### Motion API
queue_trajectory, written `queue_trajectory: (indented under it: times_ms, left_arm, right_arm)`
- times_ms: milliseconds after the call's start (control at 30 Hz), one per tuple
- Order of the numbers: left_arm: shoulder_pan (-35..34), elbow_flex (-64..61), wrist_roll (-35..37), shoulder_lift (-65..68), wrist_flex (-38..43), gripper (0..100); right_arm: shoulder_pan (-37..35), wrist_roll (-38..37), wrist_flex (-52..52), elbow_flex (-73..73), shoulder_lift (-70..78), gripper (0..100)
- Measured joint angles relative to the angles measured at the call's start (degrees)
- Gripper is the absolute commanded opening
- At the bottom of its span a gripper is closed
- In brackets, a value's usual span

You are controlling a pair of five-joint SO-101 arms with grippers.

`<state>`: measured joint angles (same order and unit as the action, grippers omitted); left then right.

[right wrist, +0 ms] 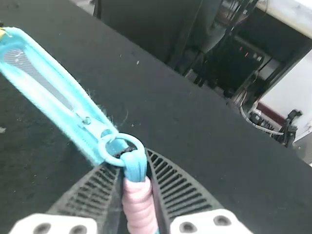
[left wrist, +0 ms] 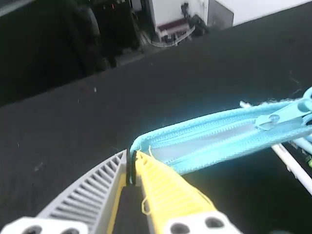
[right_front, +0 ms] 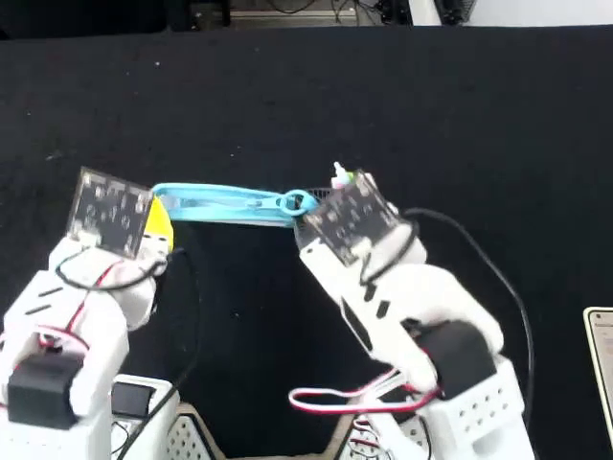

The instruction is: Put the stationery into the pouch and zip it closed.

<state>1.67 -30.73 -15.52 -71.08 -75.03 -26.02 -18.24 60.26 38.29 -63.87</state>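
A light blue zip pouch point(right_front: 222, 203) hangs stretched between my two grippers above the black table point(right_front: 402, 105). My left gripper point(left wrist: 132, 161), with one grey and one yellow finger point(left wrist: 161, 187), is shut on the pouch's corner point(left wrist: 139, 145). The right gripper point(right wrist: 132, 163) is shut on the blue strap point(right wrist: 134, 168) looped through the ring point(right wrist: 120, 147) at the pouch's other end. The zipper slider point(left wrist: 272, 119) sits near that ring end. In the left wrist view a thin white pen-like stick point(left wrist: 292, 168) shows beneath the pouch. In the high view the left gripper point(right_front: 163, 213) and right gripper point(right_front: 301, 211) hold either end.
A small white, green and pink item point(right_front: 343, 175) peeks out just behind the right gripper. A white flat object point(right_front: 601, 355) lies at the table's right edge. Cables and equipment stand beyond the far edge of the table.
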Motion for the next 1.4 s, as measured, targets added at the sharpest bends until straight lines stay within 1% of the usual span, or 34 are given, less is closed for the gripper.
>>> queue_trajectory:
  times_ms: [167, 367, 467, 533, 600, 633, 1167, 1200, 1267, 1300, 1333, 1400]
  left_arm:
    - [-0.1, 13.2, 0.0, 12.7, -9.7, 3]
    - [-0.2, 30.6, 0.0, 29.6, -21.5, 3]
    - [-0.4, 36.8, 0.0, 35.6, -24.4, 4]
    - [-0.4, 39.0, 0.0, 37.6, -25.0, 10]
    - [-0.4, 39.4, 0.0, 38.9, -25.7, 14]
    - [-0.5, 39.3, 0.0, 39.6, -25.7, 15]
    - [-1.1, 38.2, 0.0, 39.8, -25.7, 14]
    - [-1.1, 37.2, 0.0, 39.8, -25.7, 12]
    - [-1.1, 35.1, 0.0, 39.8, -25.7, 3]
    - [-1.0, 34.5, 0.0, 39.8, -25.7, 3]
    - [-1.0, 34.2, 0.0, 39.8, -25.7, 5]
    - [-0.9, 34.1, 0.0, 39.8, -25.7, 3]
  right_arm:
    - [0.0, 0.0, 1.0, -3.3, 5.2, 1.0]
    - [0.1, 0.0, 1.0, -3.3, 5.7, 1.0]
    - [0.1, 0.0, 1.0, -3.3, 5.7, 1.0]
    - [0.1, 0.0, 1.4, -3.3, 5.7, 1.0]
    - [0.1, 0.0, 2.0, -3.3, 5.7, 1.0]
    - [0.1, 0.0, 2.3, -3.3, 5.7, 1.0]
    - [0.4, -0.2, 2.5, -3.3, 5.7, 1.0]
    - [0.4, -0.2, 2.5, -3.3, 5.5, 1.1]
    - [0.4, -0.2, 2.5, -3.3, 4.2, 1.1]
    - [0.4, -0.2, 2.5, -3.3, 3.2, 1.1]
    - [0.4, -0.2, 2.9, -3.3, 2.2, 1.1]
    - [0.4, -1.0, 4.2, -3.3, 0.9, 1.1]
